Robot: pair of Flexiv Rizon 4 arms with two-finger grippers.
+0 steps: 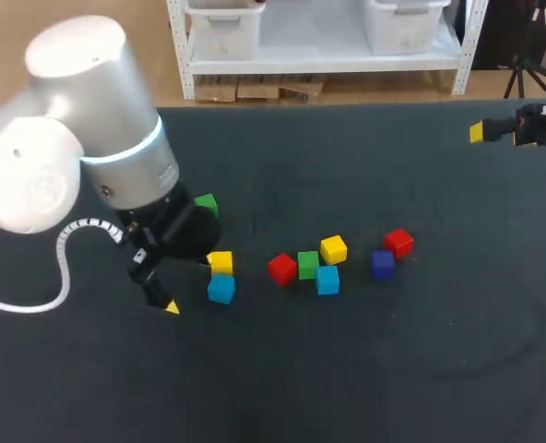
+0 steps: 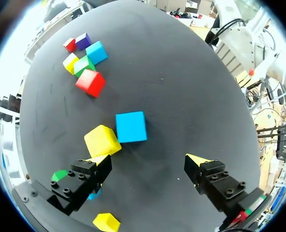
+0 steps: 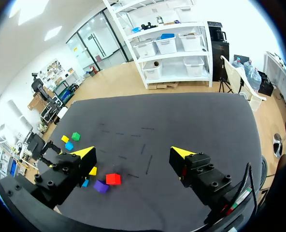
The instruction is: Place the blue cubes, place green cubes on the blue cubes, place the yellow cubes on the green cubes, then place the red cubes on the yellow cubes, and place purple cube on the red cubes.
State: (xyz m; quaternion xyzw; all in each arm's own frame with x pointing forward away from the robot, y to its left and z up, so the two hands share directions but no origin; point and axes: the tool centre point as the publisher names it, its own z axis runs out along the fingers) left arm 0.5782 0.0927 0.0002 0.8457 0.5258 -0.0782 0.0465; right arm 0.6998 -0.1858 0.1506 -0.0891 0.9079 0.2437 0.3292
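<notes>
blue cube [image 2: 131, 126] ahead of left gripper [image 2: 149, 159], spread wide; right gripper [image 3: 133, 152] likewise wide.

I log the dark table [image 1: 421, 369] bearing eleven cubes, all single-layer: lone green cube [image 1: 206, 204]; blue and yellow cubes under the left arm; yellow cube [image 1: 220, 262] touching blue cube [image 1: 221, 290]; four-cube cluster [image 1: 308, 265]; purple cube [image 1: 383, 264] beside red cube [image 1: 399, 242].

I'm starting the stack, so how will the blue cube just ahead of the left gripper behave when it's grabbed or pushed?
The blue cube looks rigid and flat-faced, so it should likely slide, not roll, and grip squarely. It appears to touch the yellow cube, so a push may shift that too.
</notes>
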